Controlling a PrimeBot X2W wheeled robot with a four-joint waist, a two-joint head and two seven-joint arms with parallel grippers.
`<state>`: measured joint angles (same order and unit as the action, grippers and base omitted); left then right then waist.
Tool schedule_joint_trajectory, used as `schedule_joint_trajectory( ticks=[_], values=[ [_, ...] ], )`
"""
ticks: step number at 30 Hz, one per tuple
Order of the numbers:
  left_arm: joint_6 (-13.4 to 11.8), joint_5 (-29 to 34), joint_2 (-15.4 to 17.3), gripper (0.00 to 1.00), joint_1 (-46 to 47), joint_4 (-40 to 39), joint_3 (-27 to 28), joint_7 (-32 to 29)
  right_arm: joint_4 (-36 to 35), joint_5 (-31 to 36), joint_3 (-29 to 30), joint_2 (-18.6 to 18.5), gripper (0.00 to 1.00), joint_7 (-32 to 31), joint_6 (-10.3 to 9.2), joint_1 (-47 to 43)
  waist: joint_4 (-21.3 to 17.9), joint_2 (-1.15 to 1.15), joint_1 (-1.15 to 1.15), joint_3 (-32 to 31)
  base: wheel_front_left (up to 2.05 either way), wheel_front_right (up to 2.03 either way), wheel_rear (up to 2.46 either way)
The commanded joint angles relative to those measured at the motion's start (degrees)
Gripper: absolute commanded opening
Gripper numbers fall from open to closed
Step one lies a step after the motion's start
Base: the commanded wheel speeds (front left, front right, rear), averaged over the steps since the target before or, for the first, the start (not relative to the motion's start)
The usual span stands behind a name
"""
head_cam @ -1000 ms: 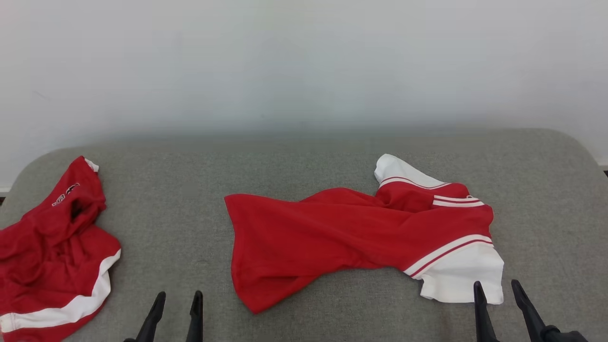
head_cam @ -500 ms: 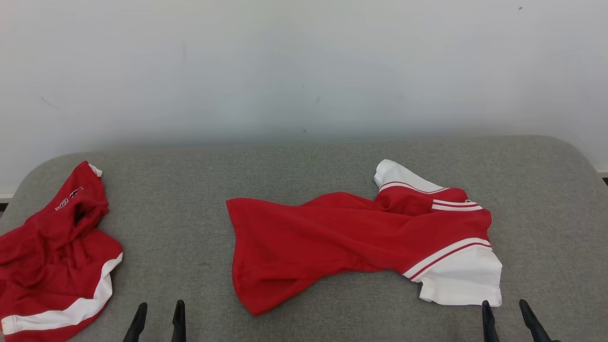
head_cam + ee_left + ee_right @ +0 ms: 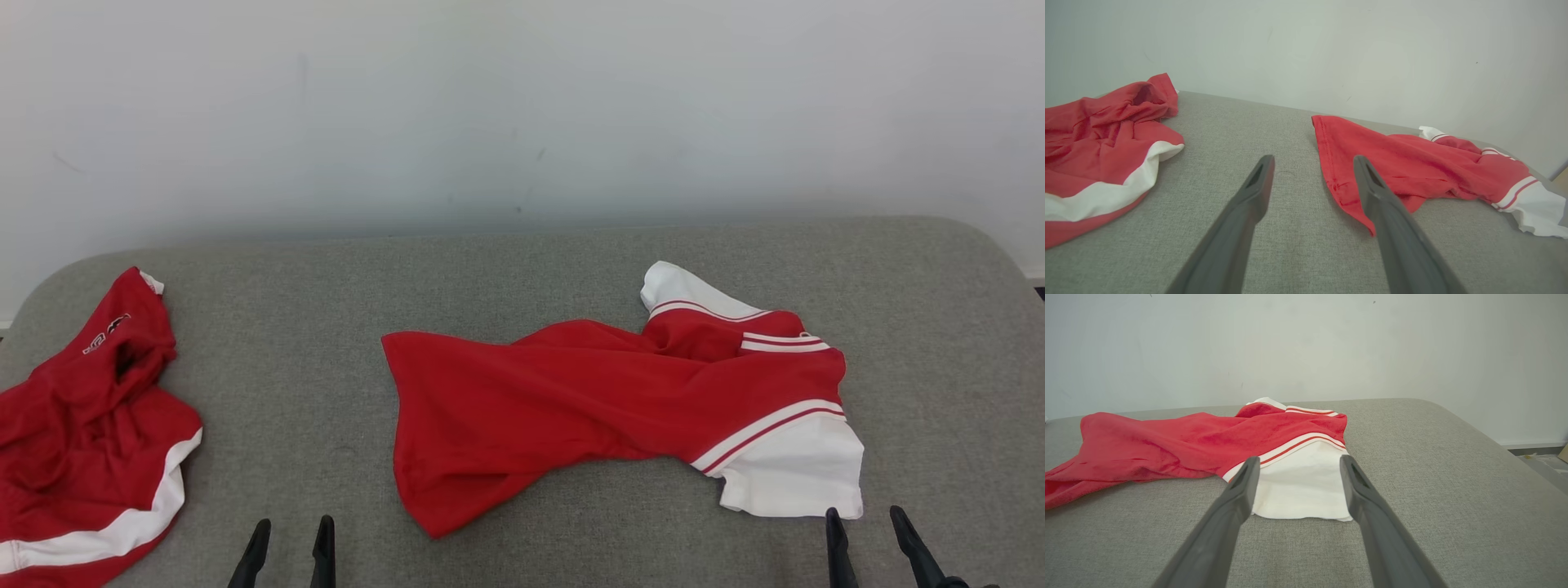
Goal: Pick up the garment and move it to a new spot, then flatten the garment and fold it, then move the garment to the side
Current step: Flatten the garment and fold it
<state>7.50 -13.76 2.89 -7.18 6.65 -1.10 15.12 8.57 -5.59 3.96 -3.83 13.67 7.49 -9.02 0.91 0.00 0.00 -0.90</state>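
**Both grippers wide and empty, garment lying twisted on the surface**

My left gripper (image 3: 294, 523) stands wide open at the near edge of the grey padded surface (image 3: 522, 269) and holds nothing. Its fingers are over bare grey cloth, between two pieces of clothing. My right gripper (image 3: 864, 513) is just as wide and just as empty. Its tips are close to the near edge of a white sleeve (image 3: 796, 478), and I cannot tell whether they touch it. From my right wrist that sleeve shows between my two fingers.

The garment (image 3: 604, 408) lies in the middle of the surface, stretched crosswise, twisted and wrinkled, not folded. Its red body runs toward my left and ends in a straight hem (image 3: 394, 408), whose near corner lies a little to the right of my left gripper. The collar and striped white sleeves are at my right end.

A second red garment (image 3: 90, 425) with a white band lies bunched at the left end of the surface, well apart from the first. A pale wall (image 3: 522, 106) rises behind.
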Motion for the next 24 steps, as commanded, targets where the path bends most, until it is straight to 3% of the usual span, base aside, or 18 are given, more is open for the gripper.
schedule_joint_trajectory(
  ticks=[1, 12, 19, 24],
  values=[
    [-0.17, 0.0, 0.0, 1.0, 0.77, 0.17, 0.05, 0.05, 0.02, 0.42, 0.09, 0.11, 1.0, 0.18, 0.01, 0.48, 0.08, 0.0, 0.0, 0.08, 0.0, 0.0, 0.0],
    [-0.14, -0.6, -0.02, 1.0, 3.22, 2.97, -1.34, 0.05, -0.33, 0.98, 3.4, 0.44, 1.0, -1.17, 0.01, 2.23, -0.11, 0.0, 0.0, 0.94, 0.0, 0.0, 0.0],
    [-1.11, -1.37, -0.01, 1.0, 14.83, 15.09, -7.28, -4.34, 0.11, 2.12, 8.69, 0.79, 1.0, -11.18, 0.01, 9.52, -0.81, 0.0, 0.0, 4.81, 0.0, 0.0, 0.0],
    [-3.74, -3.22, 0.04, 1.0, 23.24, 22.07, -10.02, -9.66, 3.96, 4.68, 11.83, 0.96, 1.0, -21.04, 0.02, 15.91, -1.94, 0.0, 0.0, 8.45, 0.0, 0.0, 0.0]
  ],
)
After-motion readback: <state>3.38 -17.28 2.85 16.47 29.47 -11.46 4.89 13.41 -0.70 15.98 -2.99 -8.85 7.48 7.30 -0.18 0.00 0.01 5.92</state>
